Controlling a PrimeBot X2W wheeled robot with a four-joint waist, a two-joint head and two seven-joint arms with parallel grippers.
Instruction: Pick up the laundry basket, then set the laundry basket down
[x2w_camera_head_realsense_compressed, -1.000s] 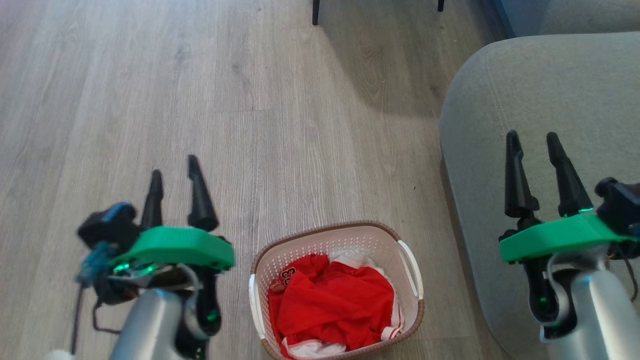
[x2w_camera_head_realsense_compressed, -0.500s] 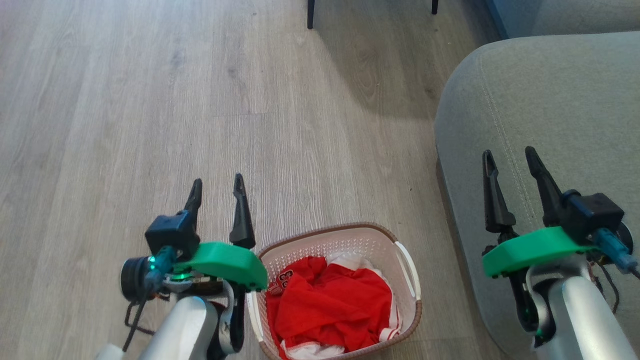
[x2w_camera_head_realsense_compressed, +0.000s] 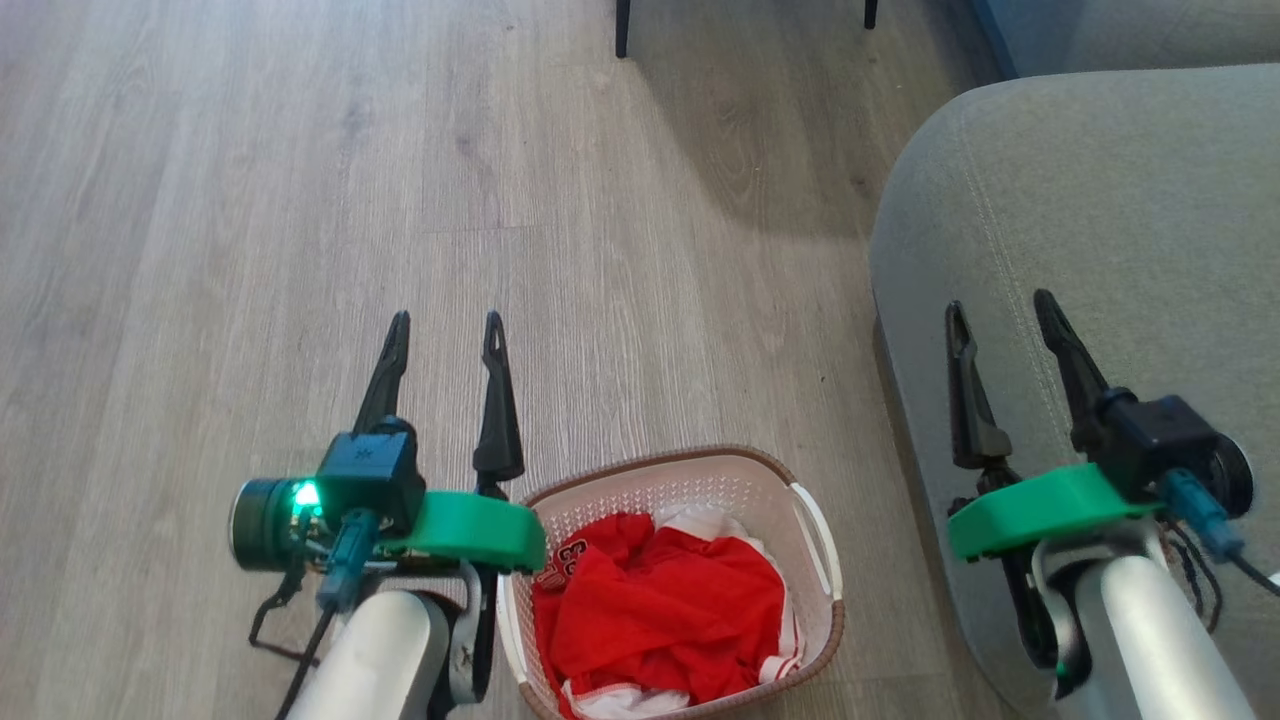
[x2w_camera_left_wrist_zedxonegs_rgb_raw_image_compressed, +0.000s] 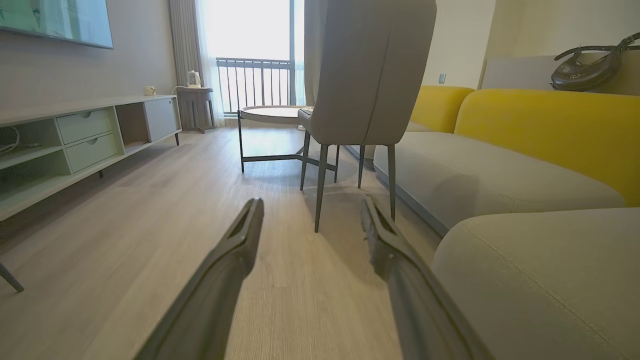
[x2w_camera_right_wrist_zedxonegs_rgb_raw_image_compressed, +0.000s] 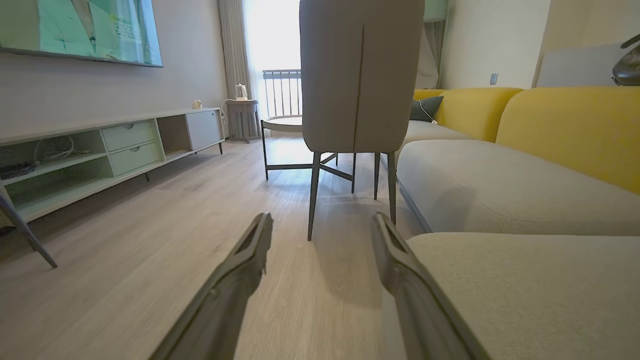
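Laundry basket on the floor, just right of the left gripper, left of the right gripper; sofa under that one.

Grey chair on the wood floor — beside it a grey-and-yellow sofa, a low cabinet opposite.

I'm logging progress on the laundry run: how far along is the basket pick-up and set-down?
Done: nothing yet. The laundry basket sits on the wood floor beside the grey sofa, with red clothes inside. In hand: the left hand, open, hovers at the basket's left side; the right hand, open, is over the sofa edge, apart from the basket. Left: grip, lift, set down.
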